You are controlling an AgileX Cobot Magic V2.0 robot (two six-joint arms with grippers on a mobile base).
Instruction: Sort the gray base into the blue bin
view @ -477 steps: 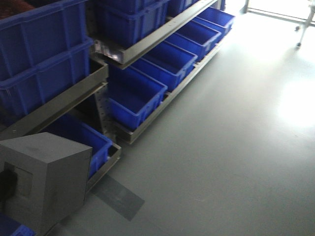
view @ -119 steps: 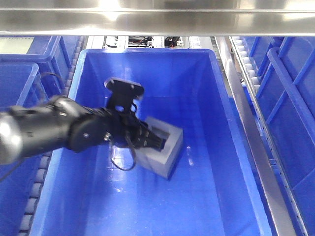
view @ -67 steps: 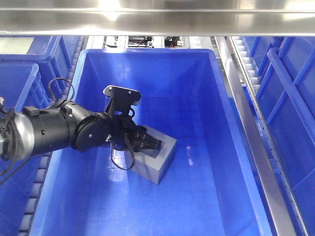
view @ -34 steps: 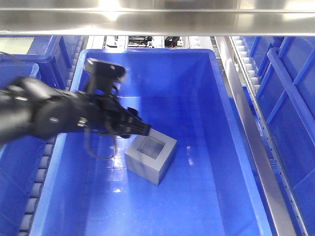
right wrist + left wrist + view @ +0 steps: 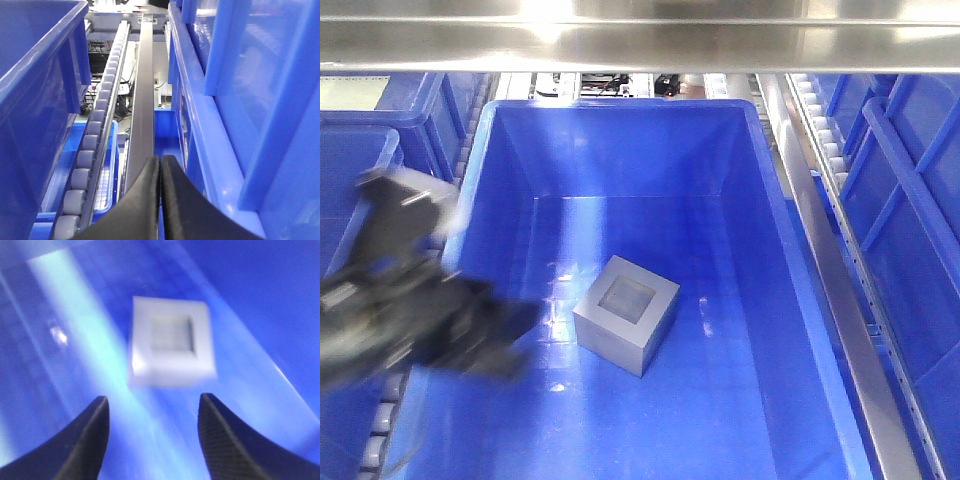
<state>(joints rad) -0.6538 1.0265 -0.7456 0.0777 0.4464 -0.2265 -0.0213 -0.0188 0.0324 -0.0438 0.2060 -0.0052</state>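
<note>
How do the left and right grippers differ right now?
The left gripper is open, its fingers spread apart with the gray base lying free beyond them in the blue bin. The right gripper is shut, fingers pressed together, empty, pointing along a roller track outside the bin. Both have dark curved fingers.

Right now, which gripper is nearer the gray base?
Left. The left gripper hangs open just off the gray base inside the blue bin. The right gripper is shut over the roller rail, with no base in its view.

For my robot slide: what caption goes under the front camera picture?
Gray base sits recess-up inside the blue bin, beside the blurred left gripper.
</note>
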